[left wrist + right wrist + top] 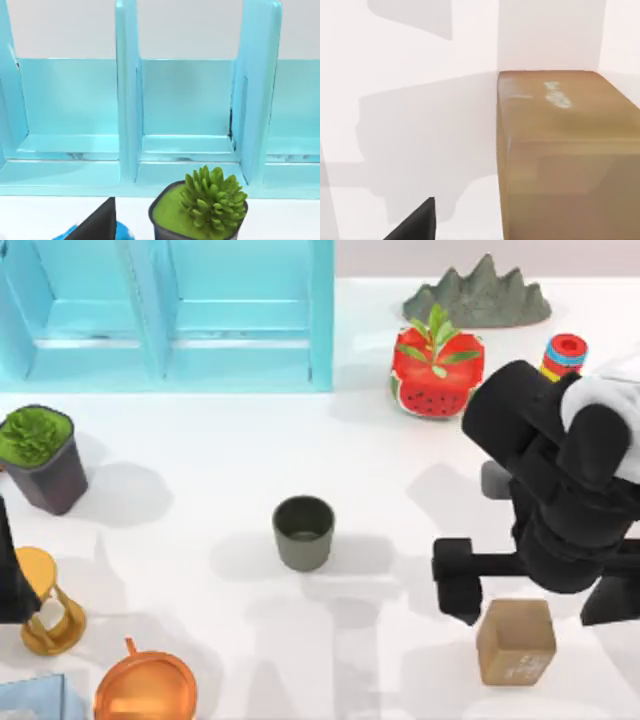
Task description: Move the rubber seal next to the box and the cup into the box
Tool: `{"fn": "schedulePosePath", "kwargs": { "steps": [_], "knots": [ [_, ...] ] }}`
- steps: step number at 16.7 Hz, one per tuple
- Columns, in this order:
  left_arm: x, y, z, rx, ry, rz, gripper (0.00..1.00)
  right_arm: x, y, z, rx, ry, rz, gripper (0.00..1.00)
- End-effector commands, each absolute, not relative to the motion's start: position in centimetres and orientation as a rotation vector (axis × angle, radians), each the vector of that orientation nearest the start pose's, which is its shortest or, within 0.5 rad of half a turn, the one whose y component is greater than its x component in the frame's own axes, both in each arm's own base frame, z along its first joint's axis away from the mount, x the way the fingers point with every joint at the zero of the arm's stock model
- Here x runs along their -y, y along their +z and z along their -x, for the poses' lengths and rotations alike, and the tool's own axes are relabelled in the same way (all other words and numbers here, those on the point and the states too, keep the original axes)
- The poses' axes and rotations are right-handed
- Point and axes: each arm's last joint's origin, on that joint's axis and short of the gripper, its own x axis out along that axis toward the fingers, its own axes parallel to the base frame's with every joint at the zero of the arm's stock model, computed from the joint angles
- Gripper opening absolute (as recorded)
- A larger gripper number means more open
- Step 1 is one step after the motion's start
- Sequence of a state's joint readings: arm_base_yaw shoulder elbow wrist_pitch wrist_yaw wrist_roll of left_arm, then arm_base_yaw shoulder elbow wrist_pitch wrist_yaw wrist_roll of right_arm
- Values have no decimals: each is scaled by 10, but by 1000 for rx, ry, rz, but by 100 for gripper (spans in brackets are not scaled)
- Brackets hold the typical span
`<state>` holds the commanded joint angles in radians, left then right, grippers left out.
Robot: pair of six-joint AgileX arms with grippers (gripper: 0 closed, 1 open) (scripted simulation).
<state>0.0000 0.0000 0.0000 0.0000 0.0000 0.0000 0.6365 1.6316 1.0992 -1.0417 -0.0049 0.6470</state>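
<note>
The tan-brown rubber seal (516, 642) stands near the table's front right; it looms close in the right wrist view (565, 150). My right gripper (533, 592) hovers just behind and above it, open wide, with one dark finger (455, 583) to the seal's left and nothing held. The dark grey-green cup (303, 532) stands upright mid-table, apart from both arms. The light blue box (170, 315) with open compartments sits at the back left. My left arm (8, 580) is parked at the left edge, facing the box (185, 100), one finger (97, 225) in view.
A dark purple pot with a green plant (40, 455) stands left. A gold hourglass (45, 605) and an orange pot (145, 690) are front left. A watermelon ornament (437, 370), a grey rock (478, 292) and a striped stack (565, 355) sit back right.
</note>
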Motion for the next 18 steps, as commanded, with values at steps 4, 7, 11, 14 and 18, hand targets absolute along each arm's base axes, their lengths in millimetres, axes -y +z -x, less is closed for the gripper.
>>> {"fn": "schedulePosePath", "kwargs": {
  "steps": [4, 7, 11, 14, 18],
  "knots": [
    [1, 160, -106, 0, 0, 0, 100, -172, 150, -228, -1563, 2, -17, 100],
    [1, 160, -106, 0, 0, 0, 100, -170, 132, -225, -1572, -4, -12, 100],
    [1, 160, -106, 0, 0, 0, 100, -170, 132, -225, -1572, -4, -12, 100],
    [1, 160, -106, 0, 0, 0, 100, -170, 132, -225, -1572, -4, -12, 77],
    [1, 160, -106, 0, 0, 0, 100, -170, 132, -225, -1572, -4, -12, 47]
  ]
}}
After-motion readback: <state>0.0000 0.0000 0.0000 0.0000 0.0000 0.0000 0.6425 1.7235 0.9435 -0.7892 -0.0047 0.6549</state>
